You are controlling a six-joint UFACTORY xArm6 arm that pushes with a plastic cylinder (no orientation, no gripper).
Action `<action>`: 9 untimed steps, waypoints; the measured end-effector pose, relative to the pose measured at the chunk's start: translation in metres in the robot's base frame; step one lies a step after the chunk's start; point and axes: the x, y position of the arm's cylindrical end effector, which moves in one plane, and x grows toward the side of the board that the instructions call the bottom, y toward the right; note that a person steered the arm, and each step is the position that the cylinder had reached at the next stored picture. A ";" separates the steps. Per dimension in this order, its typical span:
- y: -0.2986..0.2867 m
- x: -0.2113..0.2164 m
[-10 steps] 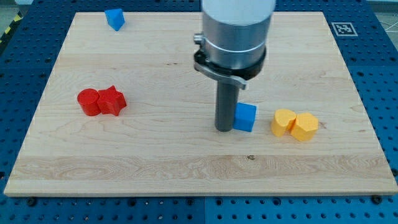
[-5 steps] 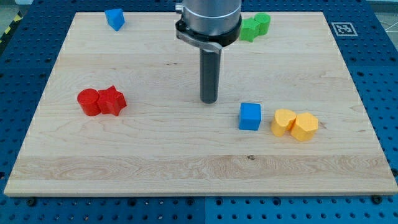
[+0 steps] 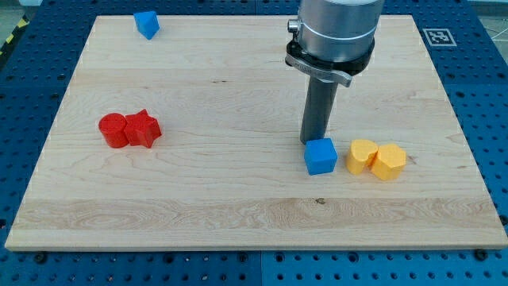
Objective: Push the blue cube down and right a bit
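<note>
The blue cube (image 3: 321, 156) sits on the wooden board (image 3: 238, 199) right of centre, slightly turned, just left of two yellow blocks. My tip (image 3: 315, 141) stands right at the cube's top edge, on its upper left side, touching or nearly touching it. The rod rises from there to the grey arm body at the view's top.
A yellow heart block (image 3: 363, 156) and a yellow hexagonal block (image 3: 389, 161) lie touching each other just right of the cube. A red cylinder (image 3: 113, 130) and a red star block (image 3: 143, 129) sit at the left. Another blue block (image 3: 146, 23) is at the top left.
My tip moved from the cube's left side up and left, then came right to the cube's top edge. The cube has shifted slightly right and turned a little.
</note>
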 end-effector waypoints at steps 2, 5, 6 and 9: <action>0.006 -0.008; -0.043 0.008; -0.042 0.014; -0.024 0.041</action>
